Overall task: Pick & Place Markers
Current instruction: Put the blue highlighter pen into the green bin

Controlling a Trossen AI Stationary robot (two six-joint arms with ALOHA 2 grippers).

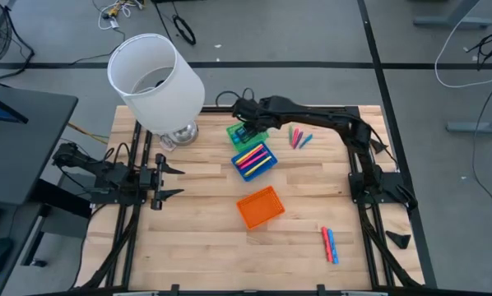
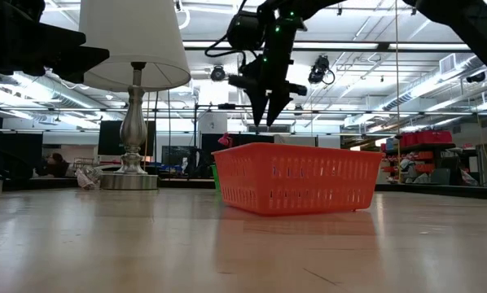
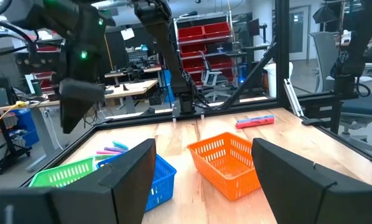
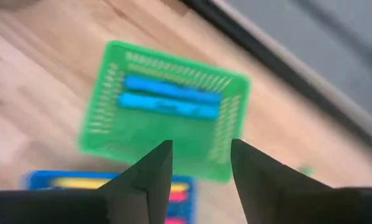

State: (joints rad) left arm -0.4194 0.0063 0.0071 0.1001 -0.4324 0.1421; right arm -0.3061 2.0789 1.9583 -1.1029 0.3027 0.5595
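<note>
In the high view the right gripper reaches in from the right edge of the table to hang over the green tray at upper centre, just right of the white lamp. Its own wrist view looks down past two dark fingers that stand apart with a clear gap and nothing between them, so the claw is released and empty. Below them in that view the green tray holds two blue markers lying side by side. Just beneath the green tray in the high view sits the blue tray, filled with a row of markers in pink, yellow and other colours. A few loose markers lie on the wood to the right of the green tray, and another pair, one red and one blue, lies near the lower right of the table. The orange tray sits at lower centre; no contents show in it. The left gripper waits at the left side of the table, its fingers spread wide and holding nothing.
</note>
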